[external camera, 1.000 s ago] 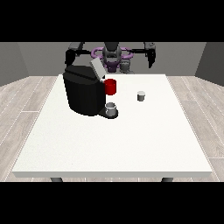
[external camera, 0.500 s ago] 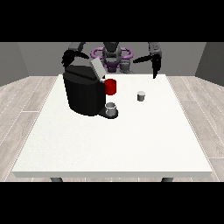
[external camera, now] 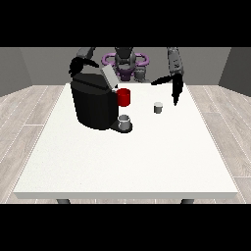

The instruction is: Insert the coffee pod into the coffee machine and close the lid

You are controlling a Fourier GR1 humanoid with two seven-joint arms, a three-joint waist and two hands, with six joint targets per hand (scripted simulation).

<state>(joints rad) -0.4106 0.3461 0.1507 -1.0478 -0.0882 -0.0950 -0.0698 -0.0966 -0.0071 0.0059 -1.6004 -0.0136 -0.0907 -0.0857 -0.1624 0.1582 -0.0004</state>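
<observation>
No text, label, brand, number or sign can be read anywhere: none shows on the coffee machine (external camera: 95,103), the coffee pod (external camera: 158,108) or the white table (external camera: 127,162).

The robot's lower body (external camera: 126,73) is hidden behind the far edge of the table (external camera: 122,162). The hand at the view's left (external camera: 76,65) is partly concealed behind the coffee machine (external camera: 93,100); its finger positions cannot be determined. The table legs are cut off below.
</observation>
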